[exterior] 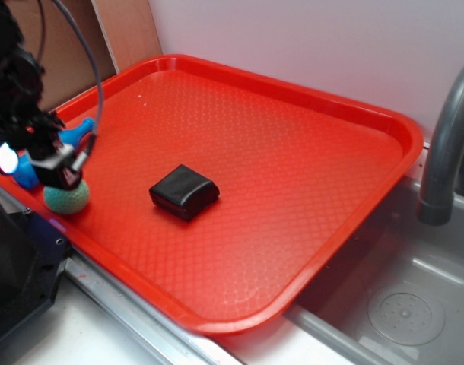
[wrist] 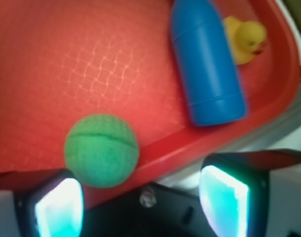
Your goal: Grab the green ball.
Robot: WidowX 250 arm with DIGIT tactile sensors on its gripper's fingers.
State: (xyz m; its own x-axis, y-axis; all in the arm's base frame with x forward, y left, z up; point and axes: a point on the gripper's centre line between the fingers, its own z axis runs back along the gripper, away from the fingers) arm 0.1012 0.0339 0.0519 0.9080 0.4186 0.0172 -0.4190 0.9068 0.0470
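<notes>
Hovering pincer (wrist: 140, 202) spread above green ball (wrist: 101, 150).

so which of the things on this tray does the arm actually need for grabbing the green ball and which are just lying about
For the job:
- green ball, near the tray's edge
- gripper, open, ball near its left finger

Just lying about:
- blue bottle, lying on its side
- yellow rubber duck
- black folded object, mid-tray
- red tray
- sink faucet

in the exterior view the gripper (exterior: 61, 171) covers the top of the green ball (exterior: 67, 199) and most of the blue bottle (exterior: 78, 134). the wrist view is blurred; the yellow duck (wrist: 246, 39) sits half behind the bottle, its fingertips (wrist: 59, 207) cut off below.
</notes>
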